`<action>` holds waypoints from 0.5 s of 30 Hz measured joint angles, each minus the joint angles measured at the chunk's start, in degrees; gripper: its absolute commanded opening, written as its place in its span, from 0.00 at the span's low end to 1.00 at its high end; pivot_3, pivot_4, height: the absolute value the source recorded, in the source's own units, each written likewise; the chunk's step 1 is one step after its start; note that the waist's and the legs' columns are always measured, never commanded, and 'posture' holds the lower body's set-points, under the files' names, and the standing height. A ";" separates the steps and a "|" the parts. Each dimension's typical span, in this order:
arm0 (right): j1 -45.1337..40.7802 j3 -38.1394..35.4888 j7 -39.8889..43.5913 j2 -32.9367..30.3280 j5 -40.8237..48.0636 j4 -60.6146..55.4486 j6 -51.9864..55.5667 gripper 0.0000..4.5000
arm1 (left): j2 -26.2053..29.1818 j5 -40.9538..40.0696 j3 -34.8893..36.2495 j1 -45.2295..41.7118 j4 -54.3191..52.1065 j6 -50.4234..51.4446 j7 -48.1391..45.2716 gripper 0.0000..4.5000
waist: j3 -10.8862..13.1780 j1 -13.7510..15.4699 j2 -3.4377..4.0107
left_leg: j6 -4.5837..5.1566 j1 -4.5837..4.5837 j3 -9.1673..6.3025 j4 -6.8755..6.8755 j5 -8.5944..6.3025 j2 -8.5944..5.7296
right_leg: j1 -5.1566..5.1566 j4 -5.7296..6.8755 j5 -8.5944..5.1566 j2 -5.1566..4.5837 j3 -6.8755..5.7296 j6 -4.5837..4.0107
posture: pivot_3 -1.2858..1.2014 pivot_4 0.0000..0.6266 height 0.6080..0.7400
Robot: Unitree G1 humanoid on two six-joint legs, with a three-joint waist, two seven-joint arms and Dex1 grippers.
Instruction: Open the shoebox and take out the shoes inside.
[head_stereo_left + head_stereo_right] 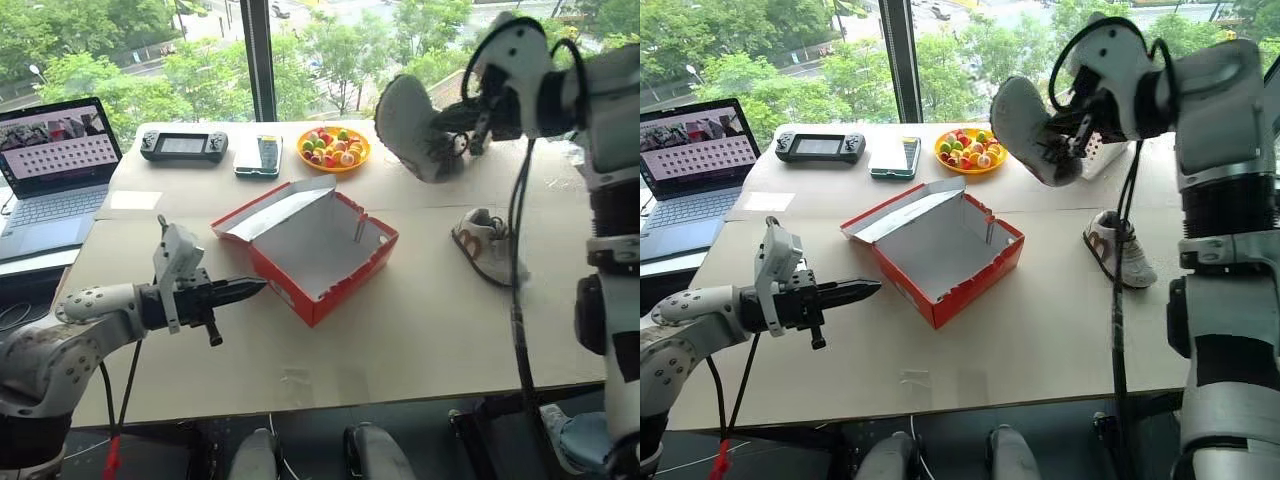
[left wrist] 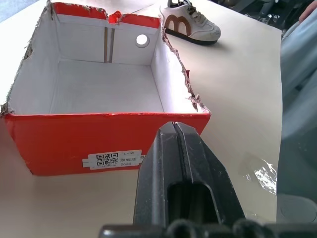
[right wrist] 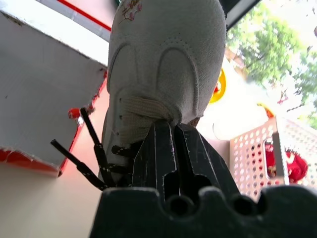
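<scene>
Right wrist view: right gripper [image 3: 173, 130] clamped on raised shoe [image 3: 166, 64] by its tongue — light, soft, likely swinging; left gripper [image 1: 238, 289] closed, empty.

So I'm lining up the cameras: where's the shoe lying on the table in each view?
Left eye: the shoe on the table, right of the shoebox.
Right eye: right of the box.
Left wrist: beyond the box's far corner.
Right wrist: not in it.
Shared landmark: the shoebox.

A white QR-code label [image 2: 115, 159] on the shoebox [image 2: 74, 144] has print too small to read.
</scene>
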 measured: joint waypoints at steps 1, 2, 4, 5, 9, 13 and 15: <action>0.83 0.40 0.58 -0.41 0.25 -0.08 3.91 0.01 | -0.17 0.01 -0.28 -0.20 0.02 -0.01 -0.03 0.00 | 0.00 -0.16 0.00 | 0.00 0.00 0.00 0.00 0.00 -0.01 | 0.00 0.01 0.00 0.01 0.00 0.06 | 0.52 0.24 0.98; 1.28 0.88 0.75 -0.55 0.41 0.30 6.47 0.01 | -0.21 0.02 -0.55 -0.29 0.03 -0.02 -0.05 0.00 | 0.00 -0.25 0.00 | 0.00 0.00 0.00 0.00 0.00 -0.01 | 0.00 0.01 0.01 0.01 0.01 0.07 | 0.52 0.24 0.98; 1.69 1.46 0.67 -0.29 1.14 2.89 12.39 0.01 | -0.57 0.10 -1.14 -0.41 0.08 -0.03 -0.12 0.00 | 0.01 -0.33 0.01 | 0.01 0.00 0.00 0.01 0.01 -0.03 | 0.00 0.02 0.03 0.01 0.03 0.10 | 0.52 0.24 0.98; 1.69 1.49 0.53 -0.18 1.29 4.45 14.65 0.01 | -0.70 0.12 -1.24 -0.43 0.10 -0.03 -0.14 0.00 | 0.01 -0.32 0.01 | 0.01 -0.01 0.00 0.03 0.01 -0.04 | 0.00 0.02 0.04 0.01 0.03 0.11 | 0.52 0.24 0.98; 1.39 2.10 -2.63 1.22 1.67 15.25 16.45 0.01 | -1.11 0.42 -1.83 -1.21 0.61 -0.06 -0.16 0.00 | 0.01 -0.21 0.01 | 0.02 -0.02 -0.01 0.09 0.01 -0.08 | 0.11 -0.14 0.15 0.00 0.02 0.30 | 0.52 0.24 0.98; 1.65 3.29 -6.67 2.31 0.02 26.57 12.25 0.01 | -1.32 0.45 -2.45 -1.32 0.72 -0.06 -0.16 0.00 | 0.01 -0.15 0.01 | 0.09 -0.12 0.01 0.11 -0.03 -0.14 | 0.11 -0.29 0.38 -0.03 0.07 0.60 | 0.52 0.24 0.98; 1.60 3.67 -7.60 3.24 -0.48 31.76 8.62 0.01 | -1.32 0.46 -2.49 -1.33 0.79 -0.06 -0.10 0.00 | 0.01 -0.15 0.01 | 0.15 -0.13 0.01 0.11 -0.07 -0.14 | 0.12 -0.31 0.41 -0.02 0.07 0.62 | 0.52 0.24 0.98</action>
